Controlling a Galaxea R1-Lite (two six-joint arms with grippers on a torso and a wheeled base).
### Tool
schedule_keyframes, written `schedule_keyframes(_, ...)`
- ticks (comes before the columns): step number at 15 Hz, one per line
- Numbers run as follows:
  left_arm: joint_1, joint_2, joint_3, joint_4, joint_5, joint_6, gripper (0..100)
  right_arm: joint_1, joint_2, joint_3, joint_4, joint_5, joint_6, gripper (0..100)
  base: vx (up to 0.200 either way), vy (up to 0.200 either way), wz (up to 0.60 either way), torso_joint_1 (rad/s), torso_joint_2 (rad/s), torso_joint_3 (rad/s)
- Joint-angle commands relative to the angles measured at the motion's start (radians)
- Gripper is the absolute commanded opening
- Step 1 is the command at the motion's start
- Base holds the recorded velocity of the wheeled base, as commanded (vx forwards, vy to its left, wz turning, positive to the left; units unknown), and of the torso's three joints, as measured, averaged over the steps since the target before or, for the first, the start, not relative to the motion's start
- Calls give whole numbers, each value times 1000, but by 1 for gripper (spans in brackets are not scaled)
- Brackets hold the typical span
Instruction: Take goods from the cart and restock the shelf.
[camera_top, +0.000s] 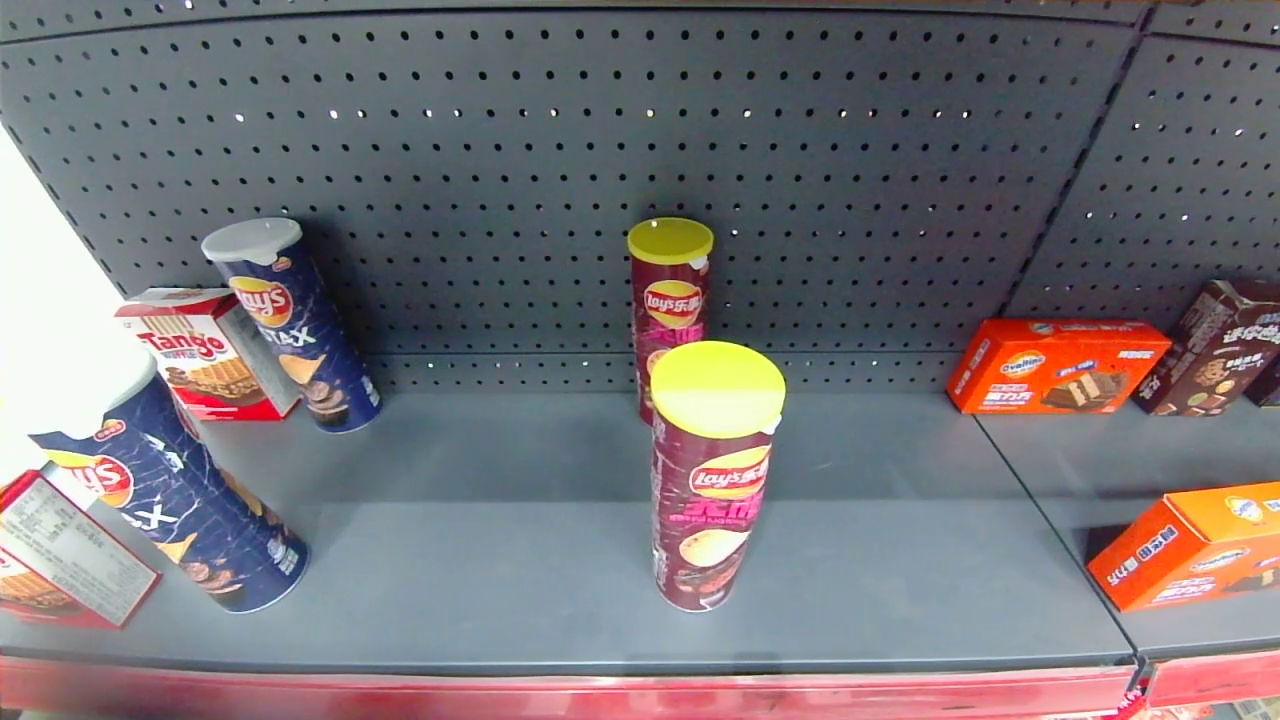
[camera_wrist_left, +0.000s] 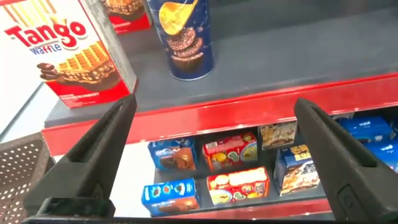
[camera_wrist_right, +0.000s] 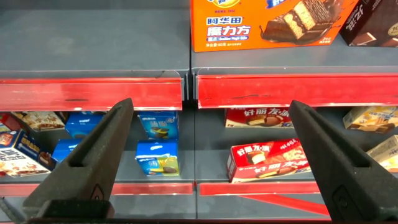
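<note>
On shelf (camera_top: 500, 540): two maroon cans (camera_top: 712, 500) (camera_top: 668, 310), two blue cans (camera_top: 300, 330) (camera_top: 190, 510).

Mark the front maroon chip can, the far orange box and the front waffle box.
front maroon chip can (camera_top: 712, 500), head view, side label.
far orange box (camera_top: 1050, 375), head view, front face.
front waffle box (camera_wrist_left: 65, 56), left wrist view, front face.

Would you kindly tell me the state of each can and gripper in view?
Front maroon chip can: upright, yellow lid on.
Rear maroon chip can: upright, yellow lid on.
Rear blue chip can: upright, white lid on.
Front blue chip can: upright.
Left gripper: open, empty.
Right gripper: open, empty.
</note>
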Motion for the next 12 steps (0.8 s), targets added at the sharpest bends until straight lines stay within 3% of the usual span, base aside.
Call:
schedule_keyframes(1, 1, -4, 0, -1, 0, -1, 100, -1, 2, 0, 0, 1, 0, 100, 0, 0, 0, 0, 0, 0)
schedule_keyframes(4, 1, -4, 0, 1, 11, 4, 100, -1, 2, 0, 0, 1, 0, 100, 0, 0, 0, 0, 0, 0)
schedule_keyframes(6, 1, -5, 0, 1, 138, 1, 100, -1, 2, 0, 0, 1, 0, 100, 0, 0, 0, 0, 0, 0)
schedule_keyframes(8, 2, -4, -5, 85, 57, -108, 100, -1, 2, 0, 0, 1, 0, 100, 0, 0, 0, 0, 0, 0)
schedule_keyframes(12, 1, -4, -2, 65, 54, -120, 100, 1, 2, 0, 1, 5, -1, 100, 0, 0, 0, 0, 0, 0)
